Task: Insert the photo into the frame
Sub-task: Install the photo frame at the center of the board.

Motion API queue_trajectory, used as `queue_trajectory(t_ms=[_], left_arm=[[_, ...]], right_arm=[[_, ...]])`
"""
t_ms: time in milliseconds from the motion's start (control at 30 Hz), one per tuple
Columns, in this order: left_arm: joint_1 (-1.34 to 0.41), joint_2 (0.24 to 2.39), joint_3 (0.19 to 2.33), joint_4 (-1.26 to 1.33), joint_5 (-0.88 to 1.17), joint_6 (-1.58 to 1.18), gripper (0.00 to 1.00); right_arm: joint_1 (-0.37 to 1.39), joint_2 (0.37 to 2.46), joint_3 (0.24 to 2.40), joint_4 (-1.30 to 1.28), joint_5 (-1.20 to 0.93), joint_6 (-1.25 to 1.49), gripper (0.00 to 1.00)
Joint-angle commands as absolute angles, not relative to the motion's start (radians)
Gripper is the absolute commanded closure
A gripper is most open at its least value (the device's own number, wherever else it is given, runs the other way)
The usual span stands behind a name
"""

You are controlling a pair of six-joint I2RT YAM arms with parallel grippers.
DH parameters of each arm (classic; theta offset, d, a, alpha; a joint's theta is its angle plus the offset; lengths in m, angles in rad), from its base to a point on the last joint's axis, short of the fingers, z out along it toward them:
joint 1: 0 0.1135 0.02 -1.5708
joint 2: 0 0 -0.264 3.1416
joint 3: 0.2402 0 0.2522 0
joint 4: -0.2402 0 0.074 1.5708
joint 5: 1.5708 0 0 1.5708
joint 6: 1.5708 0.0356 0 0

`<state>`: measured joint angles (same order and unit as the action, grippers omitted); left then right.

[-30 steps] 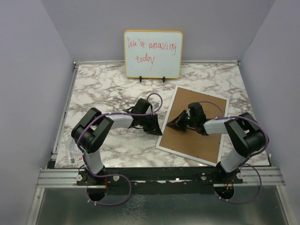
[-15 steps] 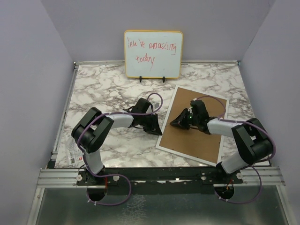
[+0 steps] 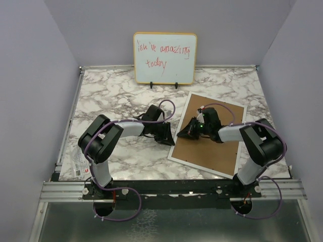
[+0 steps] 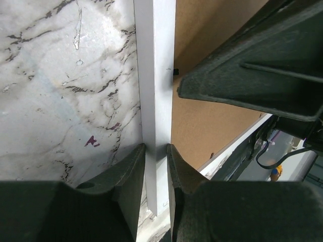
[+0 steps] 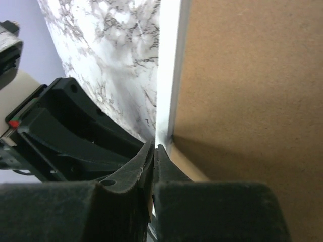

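From my remote station, I see the left gripper (image 4: 156,148) clamped on the white rim of the face-down frame (image 4: 155,75) on the marble table (image 3: 116,96), the right gripper (image 5: 154,149) closed at its brown backing board's (image 3: 212,146) edge.

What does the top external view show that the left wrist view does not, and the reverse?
Only the top external view: the whiteboard with red writing, and the full outline of the frame. Only the left wrist view: the left tool with one finger on each side of the frame's white rim. Both: the marble table, the brown backing board and the right tool near that rim.
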<state>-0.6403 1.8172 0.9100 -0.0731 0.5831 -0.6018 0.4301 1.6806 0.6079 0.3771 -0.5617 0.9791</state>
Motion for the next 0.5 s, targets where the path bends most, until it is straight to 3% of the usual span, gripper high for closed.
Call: queue_trajectory(t_ms=[0, 467], left_arm=[[-0.634, 1.900, 0.862, -0.226, 0.419, -0.525, 0.73], [-0.634, 1.905, 0.862, -0.235, 0.416, -0.518, 0.73]], right_arm=[[0.433, 1.724, 0.633, 0.380, -0.583, 0.979, 0.95], [0.433, 1.712, 0.584, 0.390, -0.457, 1.020, 0.97]])
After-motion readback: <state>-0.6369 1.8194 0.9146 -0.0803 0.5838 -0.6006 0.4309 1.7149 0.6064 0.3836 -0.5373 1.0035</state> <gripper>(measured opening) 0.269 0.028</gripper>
